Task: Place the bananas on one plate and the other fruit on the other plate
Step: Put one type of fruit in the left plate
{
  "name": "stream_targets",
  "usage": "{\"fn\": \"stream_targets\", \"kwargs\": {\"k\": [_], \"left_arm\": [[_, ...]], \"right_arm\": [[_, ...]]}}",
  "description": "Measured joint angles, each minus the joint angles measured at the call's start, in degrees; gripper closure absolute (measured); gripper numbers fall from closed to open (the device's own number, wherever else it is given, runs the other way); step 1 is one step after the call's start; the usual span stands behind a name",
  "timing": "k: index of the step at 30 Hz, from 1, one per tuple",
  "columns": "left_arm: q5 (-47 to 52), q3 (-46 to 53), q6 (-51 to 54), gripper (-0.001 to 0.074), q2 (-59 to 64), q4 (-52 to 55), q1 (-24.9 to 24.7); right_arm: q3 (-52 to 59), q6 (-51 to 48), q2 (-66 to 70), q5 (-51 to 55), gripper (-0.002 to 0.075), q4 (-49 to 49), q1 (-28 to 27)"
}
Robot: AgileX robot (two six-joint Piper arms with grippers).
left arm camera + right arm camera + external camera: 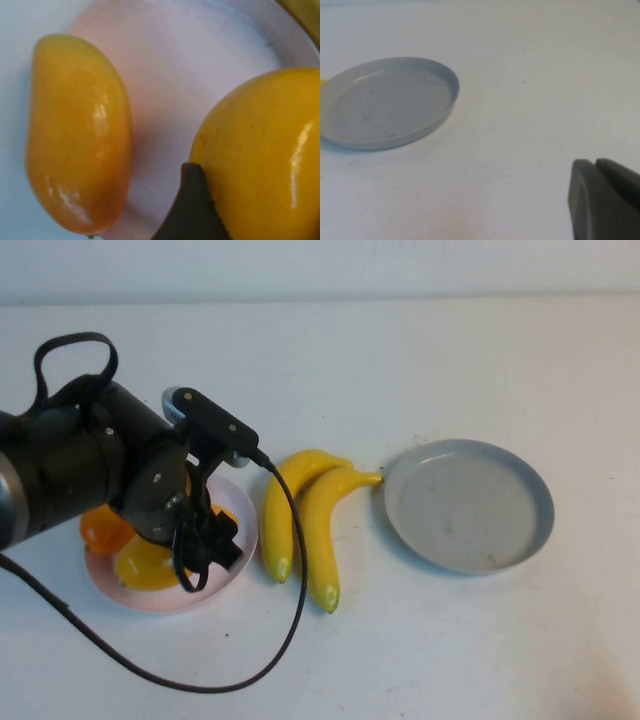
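Two mangoes on pink plate, left edge; left gripper above golden one, grip undeterminable—could roll off. Bananas unplaced beside grey plate. Right gripper closed, parked.

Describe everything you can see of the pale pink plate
The pale pink plate is round, shallow and smooth, with a low raised rim, lying flat on the white table at the robot's left. Two plump fruits rest on it: an orange one and a golden yellow one. The left gripper hangs over it, hiding much of it. The bananas lie beside it.
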Motion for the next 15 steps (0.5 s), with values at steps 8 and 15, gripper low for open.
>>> {"fn": "stream_targets", "kwargs": {"k": [8,15], "left_arm": [[-2.3,0.0,-3.9,0.0266,3.9,1.4,3.4],[-1.6,0.0,-3.9,0.0239,5.0,0.1,4.9]], "right_arm": [[0.0,0.0,0.0,0.0,0.0743,0.0,0.0],[0.0,0.0,0.0,0.0,0.0743,0.0,0.0]]}}
